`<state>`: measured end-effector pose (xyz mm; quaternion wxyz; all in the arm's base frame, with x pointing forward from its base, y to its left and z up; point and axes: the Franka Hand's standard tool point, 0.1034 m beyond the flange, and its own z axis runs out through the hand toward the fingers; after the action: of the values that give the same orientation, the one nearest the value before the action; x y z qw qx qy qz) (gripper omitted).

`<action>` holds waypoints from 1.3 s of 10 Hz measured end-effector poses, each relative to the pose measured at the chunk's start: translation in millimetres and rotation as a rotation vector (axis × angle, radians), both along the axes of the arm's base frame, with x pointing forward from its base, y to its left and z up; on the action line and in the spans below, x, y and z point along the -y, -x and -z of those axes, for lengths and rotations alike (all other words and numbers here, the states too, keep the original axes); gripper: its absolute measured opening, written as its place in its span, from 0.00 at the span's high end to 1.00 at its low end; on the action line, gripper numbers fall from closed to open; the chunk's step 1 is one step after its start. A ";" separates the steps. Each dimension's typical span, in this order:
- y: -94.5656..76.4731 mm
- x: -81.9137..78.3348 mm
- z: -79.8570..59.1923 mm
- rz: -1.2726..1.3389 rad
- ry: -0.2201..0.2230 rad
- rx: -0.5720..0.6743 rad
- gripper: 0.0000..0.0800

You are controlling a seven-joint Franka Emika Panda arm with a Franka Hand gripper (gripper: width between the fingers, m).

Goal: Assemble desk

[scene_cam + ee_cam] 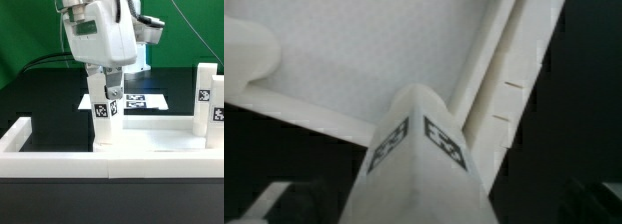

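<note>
— Where is the desk from where you stand?

— The tabletop [160, 140] lies flat on the black surface [40, 95], in the lower middle of the exterior view, white with a raised rim. One leg post [105, 122] stands upright at its near corner, just left of centre, with a black-white tag on its face. A second leg post [207, 103] stands upright at the right edge of the frame, also tagged.

— And the arm?

— It hangs from the top centre. The gripper [106, 92] is directly over the centre post, its jaws spread to either side of the post's top; I can't tell whether the fingers touch it.

— Anything else on the surface?

— The long white border wall [60, 160] runs across the lower part of the frame and turns up at lower left. Behind the post, mid-frame, lies the marker board [140, 101], flat, partly hidden.

— What about the wrist view?

— The post [423, 160] rises in the lower centre, blurred, tags on two faces, with the tabletop's pale slab [367, 50] and rim filling the upper part.
</note>
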<state>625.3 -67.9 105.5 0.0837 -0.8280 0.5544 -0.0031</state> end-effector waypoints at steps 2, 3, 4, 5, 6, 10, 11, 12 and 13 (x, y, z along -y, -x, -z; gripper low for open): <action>0.4 -1.2 0.0 -0.258 0.051 0.016 0.19; -0.4 0.1 -0.9 -0.374 0.068 0.028 0.19; -0.4 0.1 -1.0 -0.464 0.076 0.039 0.19; -0.3 -0.4 -0.9 -0.510 0.085 0.041 0.19; 0.0 0.2 -0.7 -0.598 0.098 0.046 0.19; -0.8 3.4 -0.5 -0.667 0.119 0.058 0.49; -0.7 3.4 -0.4 -0.667 0.119 0.058 0.64; -0.7 3.4 -0.4 -0.667 0.119 0.058 0.64; -0.7 3.4 -0.4 -0.666 0.119 0.058 0.64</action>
<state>626.0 -71.3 105.9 0.0474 -0.9667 0.2496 -0.0312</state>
